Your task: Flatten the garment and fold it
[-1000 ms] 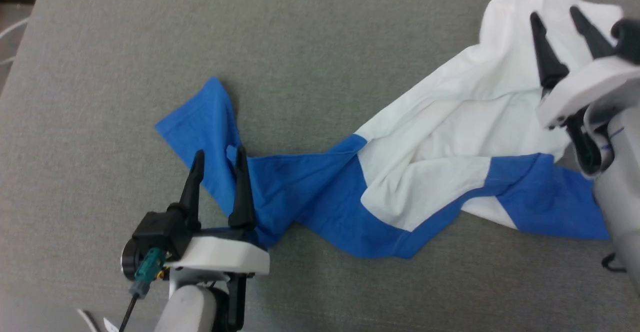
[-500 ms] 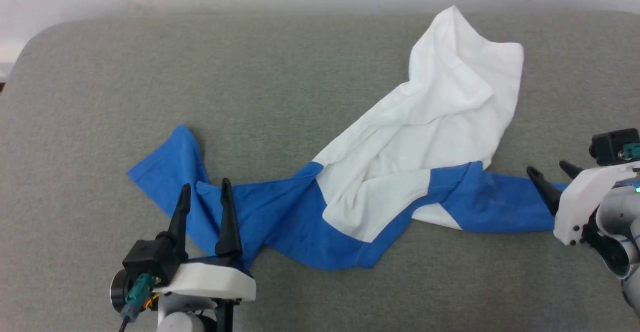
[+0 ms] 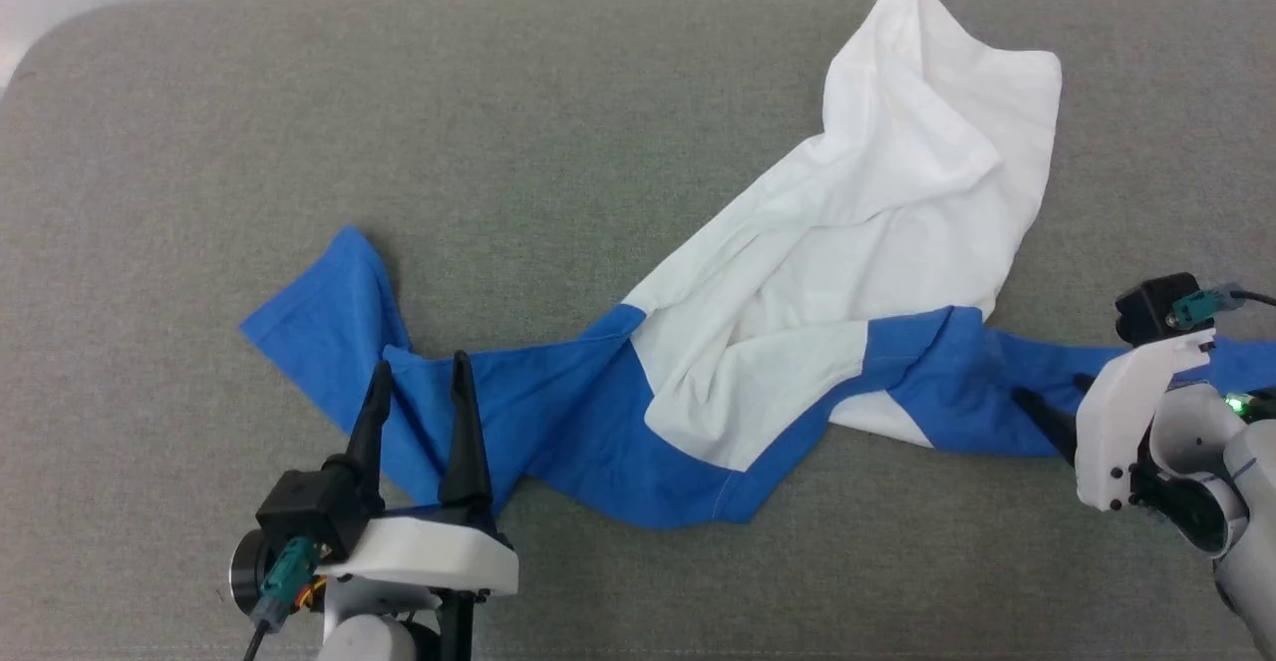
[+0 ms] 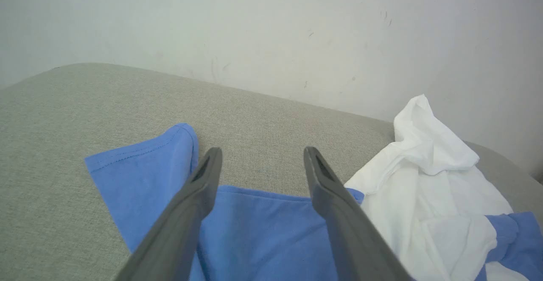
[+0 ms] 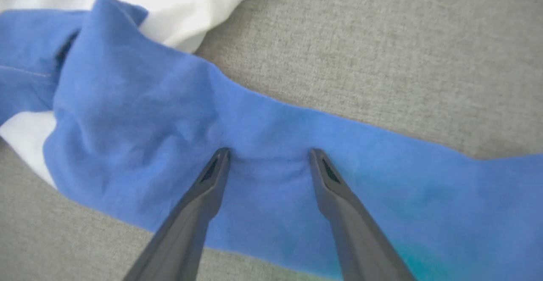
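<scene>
Head view first: the garment [image 3: 847, 272] lies crumpled across the grey fabric surface [image 3: 598, 123]. Its white body is bunched up toward the far right, with one blue sleeve trailing out to the left and the other running off to the right. The left gripper [image 3: 420, 364] sits over the left sleeve near its folded-over end, with its fingers spread apart and pointing away from the robot. The right gripper [image 3: 1052, 390] comes in from the right edge, pointing left, with its tips down on the right sleeve.

Left wrist view: the left gripper [image 4: 261, 150] is wide apart with nothing between the fingers. The blue sleeve of the garment [image 4: 263, 234] is right below them, but I honestly can't tell if they touch it. There's a pale wall [image 4: 271, 31] behind.

Right wrist view: the right gripper [image 5: 269, 150] has its fingers spread too. Both tips are pushed into the blue sleeve of the garment [image 5: 140, 115], and a little ridge of cloth is puckered up between them.
</scene>
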You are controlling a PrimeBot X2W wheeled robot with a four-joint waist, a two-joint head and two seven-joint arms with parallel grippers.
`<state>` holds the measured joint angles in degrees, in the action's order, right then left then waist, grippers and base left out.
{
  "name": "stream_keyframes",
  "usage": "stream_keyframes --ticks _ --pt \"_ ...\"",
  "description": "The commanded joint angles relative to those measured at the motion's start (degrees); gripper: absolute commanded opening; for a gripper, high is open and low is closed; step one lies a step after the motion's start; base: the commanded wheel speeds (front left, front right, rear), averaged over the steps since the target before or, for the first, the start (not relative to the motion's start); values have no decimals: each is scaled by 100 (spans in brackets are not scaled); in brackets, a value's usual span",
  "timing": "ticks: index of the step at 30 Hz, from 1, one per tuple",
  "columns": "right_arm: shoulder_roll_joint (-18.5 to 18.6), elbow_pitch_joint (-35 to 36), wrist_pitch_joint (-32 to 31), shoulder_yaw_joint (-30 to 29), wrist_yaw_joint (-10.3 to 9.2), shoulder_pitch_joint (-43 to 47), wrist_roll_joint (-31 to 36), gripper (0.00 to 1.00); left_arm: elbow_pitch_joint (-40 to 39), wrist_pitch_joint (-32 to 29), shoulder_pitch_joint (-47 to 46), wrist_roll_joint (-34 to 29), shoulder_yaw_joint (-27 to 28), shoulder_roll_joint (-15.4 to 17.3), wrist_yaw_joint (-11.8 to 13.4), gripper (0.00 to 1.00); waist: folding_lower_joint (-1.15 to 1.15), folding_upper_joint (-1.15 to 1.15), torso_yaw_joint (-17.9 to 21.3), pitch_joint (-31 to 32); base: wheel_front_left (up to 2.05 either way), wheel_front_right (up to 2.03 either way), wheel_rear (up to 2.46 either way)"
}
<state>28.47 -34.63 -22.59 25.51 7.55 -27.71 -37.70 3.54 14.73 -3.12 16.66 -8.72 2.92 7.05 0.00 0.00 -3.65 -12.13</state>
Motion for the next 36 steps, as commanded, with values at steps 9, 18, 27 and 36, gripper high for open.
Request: stream_keyframes --ticks 9,18,27,36 --pt "-122 -292 779 -32 -6 16 -110 0 111 27 -66 29 20 -4 -16 100 0 0 83 100 0 0 0" --pt "-323 694 2588 -1285 -6 920 768 0 213 27 168 33 104 -4 -13 100 0 0 240 553 0 0 0" --pt "-1265 2081 2620 -2713 -6 3126 1755 0 294 27 337 78 104 -4 -27 100 0 0 273 800 0 0 0" --pt "-2076 2001 2295 -2994 -6 3738 2086 100 447 27 387 52 182 -4 -61 100 0 0 380 841 0 0 0"
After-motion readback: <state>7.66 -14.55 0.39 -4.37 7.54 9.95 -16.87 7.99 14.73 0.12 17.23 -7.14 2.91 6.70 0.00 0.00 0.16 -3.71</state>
